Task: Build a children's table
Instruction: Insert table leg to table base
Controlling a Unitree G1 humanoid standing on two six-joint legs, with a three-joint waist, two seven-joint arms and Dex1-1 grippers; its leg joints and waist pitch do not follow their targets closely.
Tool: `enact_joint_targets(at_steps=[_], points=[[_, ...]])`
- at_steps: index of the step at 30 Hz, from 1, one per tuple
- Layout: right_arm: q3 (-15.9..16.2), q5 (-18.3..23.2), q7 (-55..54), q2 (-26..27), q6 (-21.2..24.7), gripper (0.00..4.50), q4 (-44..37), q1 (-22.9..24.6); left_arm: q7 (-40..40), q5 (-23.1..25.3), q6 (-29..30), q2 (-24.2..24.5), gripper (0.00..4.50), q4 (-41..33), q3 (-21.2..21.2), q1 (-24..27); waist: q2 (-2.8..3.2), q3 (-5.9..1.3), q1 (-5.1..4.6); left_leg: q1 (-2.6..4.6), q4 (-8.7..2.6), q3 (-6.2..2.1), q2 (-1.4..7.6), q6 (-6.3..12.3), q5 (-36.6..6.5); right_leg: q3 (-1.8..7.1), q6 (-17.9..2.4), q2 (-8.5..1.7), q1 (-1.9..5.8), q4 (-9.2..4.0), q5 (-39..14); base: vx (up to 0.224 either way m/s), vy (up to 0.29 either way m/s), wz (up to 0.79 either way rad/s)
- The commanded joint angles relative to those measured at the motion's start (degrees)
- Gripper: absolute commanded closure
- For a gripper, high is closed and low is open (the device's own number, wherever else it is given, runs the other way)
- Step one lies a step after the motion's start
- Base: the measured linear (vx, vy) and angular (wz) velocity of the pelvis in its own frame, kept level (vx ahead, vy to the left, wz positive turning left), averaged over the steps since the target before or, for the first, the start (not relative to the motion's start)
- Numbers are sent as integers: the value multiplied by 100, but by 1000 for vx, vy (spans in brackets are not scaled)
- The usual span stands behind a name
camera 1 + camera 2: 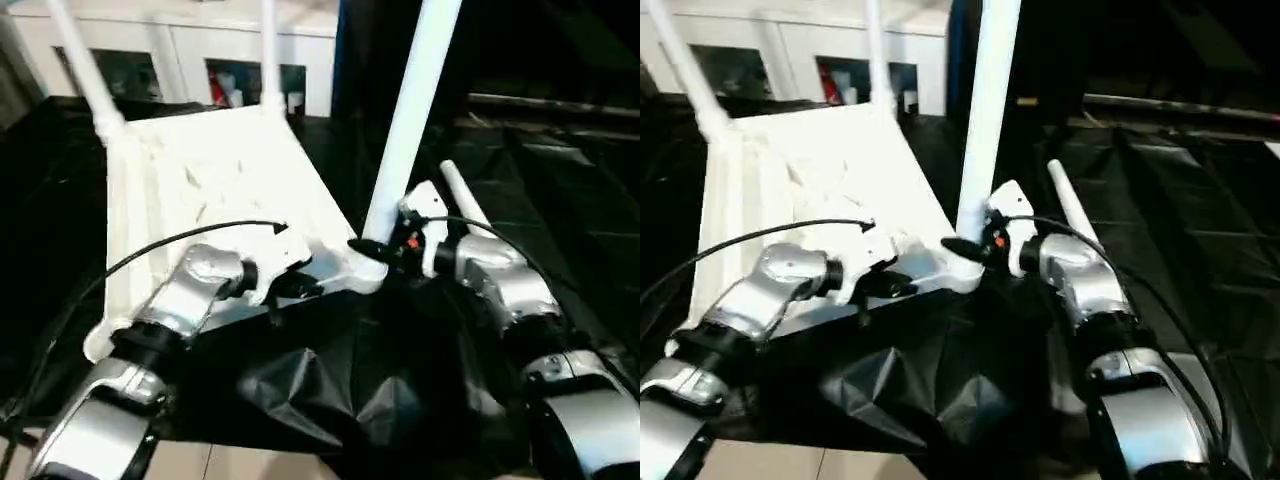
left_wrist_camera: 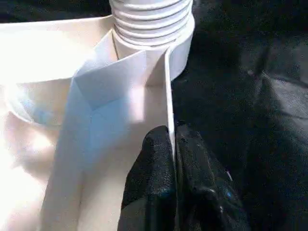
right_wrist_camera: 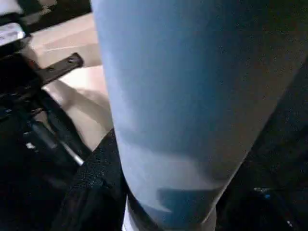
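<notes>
Left eye view: white plastic rectangular tabletop lying underside-up on black sheeting, three long tapered white tube legs upright; nearest leg rising from the near corner socket, right claw closed around its base, long axis running up and away.

Left wrist view: left claw pinched shut on the thin raised rim, just beside that threaded socket.

Right wrist view: leg tube crossing close, gripped low.
</notes>
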Motion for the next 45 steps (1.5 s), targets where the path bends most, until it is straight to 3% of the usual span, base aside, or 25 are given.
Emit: enact_joint_targets(at_steps=[1,3,7,8,9,10,13,14,15,18,22,24,42,45], points=[[318,-423,-134,-160,598,260,704,528,-526,-255,-164,12,450,-473,22,-83,81,-294,15,-138,-388,23,195,550,44,464,-1412,-436,395,-311,-637,0,0,0],[305,-471,-241,-113,533,260,761,513,-478,-221,-146,18,450,-434,28,-103,66,-287,14,-129,-406,25,184,389,-160,473,-1315,-428,393,-339,-863,0,0,0],[152,-530,-910,65,441,260,903,469,95,-39,45,-167,450,-114,100,-265,62,-270,12,-143,-423,21,168,282,-260,476,-1197,-422,397,-369,-1080,0,0,0],[117,-531,-1038,95,436,260,939,456,189,-8,61,-199,450,-57,111,-293,50,-257,11,-138,-430,27,155,243,-391,475,-1115,-419,383,-412,-1337,0,0,0],[-99,-519,-1817,271,401,260,1141,378,899,141,213,-451,450,354,206,-516,60,-222,6,-97,-439,48,130,157,-557,466,-964,-395,327,-498,-1772,0,0,0],[-237,-451,-2261,381,421,260,1257,324,1314,206,311,-603,450,586,264,-647,59,-231,14,-71,-442,38,128,102,-677,451,-881,-393,323,-509,-1986,-71,-6,8],[-504,-324,-3212,609,422,260,1521,187,1904,242,586,-925,450,991,352,-895,22,-211,-10,-101,-452,31,94,44,-868,435,-526,-385,317,-606,-2739,-37,0,3],[-600,-291,-3681,728,421,260,1656,114,2121,240,710,-1072,450,1186,385,-1002,67,-219,3,-98,-458,11,95,30,-885,422,-477,-402,329,-610,-2808,0,0,0],[-711,-227,-4117,870,413,260,1797,37,2332,253,797,-1230,450,1375,399,-1114,54,-230,-17,-117,-456,10,75,27,-804,407,-343,-391,322,-653,-2864,0,0,0],[-974,-10,-4999,1365,474,260,2125,-183,2731,292,945,-1662,450,1742,398,-1377,90,-221,-34,-90,-459,12,72,59,-1013,384,-309,-378,283,-697,-2892,0,0,0],[-1002,-30,-5276,1636,538,260,2235,-313,2903,348,898,-1814,450,1997,404,-1517,101,-222,-31,-92,-484,-8,85,104,-1166,352,-271,-385,294,-721,-2838,0,0,0],[-985,-72,-5339,1688,529,260,2261,-347,2920,351,884,-1810,450,2060,417,-1539,95,-217,-42,-119,-500,-30,86,93,-1210,340,-261,-388,314,-715,-2784,0,0,0],[-1148,-110,-5184,1742,2,260,2308,-551,2842,372,738,-1706,450,2231,473,-1616,55,-216,-48,-120,-508,-43,85,155,-1318,332,-176,-420,288,-757,-3069,0,0,0],[-1125,-138,-5064,1734,-79,190,2293,-599,2802,374,692,-1675,450,2223,474,-1619,38,-225,-50,-127,-513,-41,99,163,-1241,347,-226,-424,293,-737,-2955,0,0,0]])
